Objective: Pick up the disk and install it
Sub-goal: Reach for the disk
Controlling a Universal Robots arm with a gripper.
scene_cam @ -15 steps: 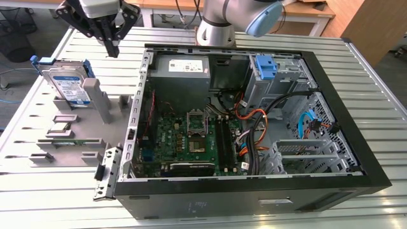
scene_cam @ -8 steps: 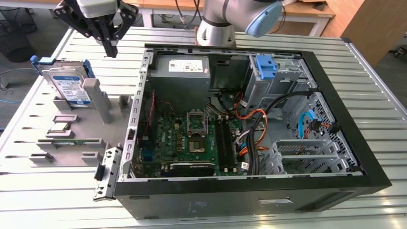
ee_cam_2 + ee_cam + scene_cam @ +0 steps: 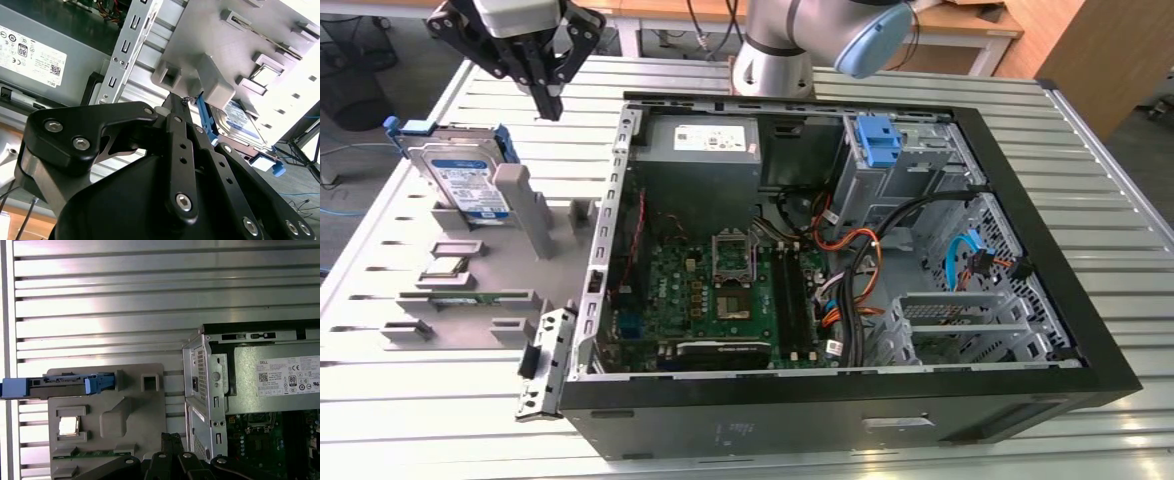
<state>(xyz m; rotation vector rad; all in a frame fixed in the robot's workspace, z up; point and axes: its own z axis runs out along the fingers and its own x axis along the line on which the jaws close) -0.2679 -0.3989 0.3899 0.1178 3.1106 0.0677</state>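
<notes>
Empty gripper (image 3: 550,104) over the table (image 3: 400,400)
Its fingers are pressed together, holding nothing, just beside the open computer case (image 3: 854,395). The disk (image 3: 460,178) stands on edge in the grey rack (image 3: 534,215) near the table's edge at the exterior view's left.

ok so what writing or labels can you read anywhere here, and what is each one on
The power supply: its white label carries fine print and round marks, seen in both wrist views, with "DELL" and "80" readable and the rest too small to quote with confidence.
The disk: the print on its white-and-blue label, in the exterior view, is too small to read.
No other writing can be made out.
</notes>
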